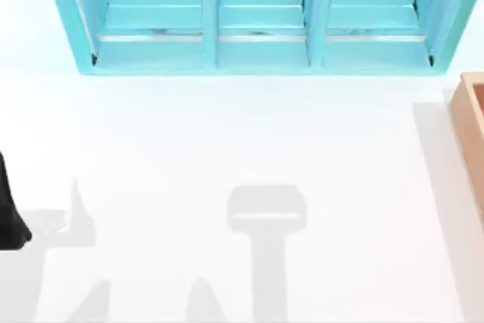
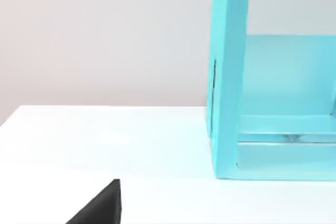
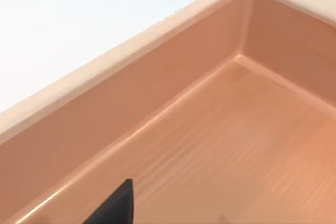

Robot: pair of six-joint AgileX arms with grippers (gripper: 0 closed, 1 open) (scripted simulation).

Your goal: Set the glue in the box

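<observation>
Box [image 1: 470, 122] sits at table's [image 1: 227, 134] right edge, just near of the turquoise shelf unit [image 1: 261, 17] along the far side. Right wrist view looks down into the box's bare floor; a dark bit of right gripper [image 3: 113, 208] at frame edge, can't tell open/closed. Left arm [image 1: 9, 209] parked at left edge, gripper state can't tell either. Glue: whereabouts can't tell. Step, prob.: at the box, either placing or just released. Next: confirm glue is in, then lift right arm clear of the walls.
</observation>
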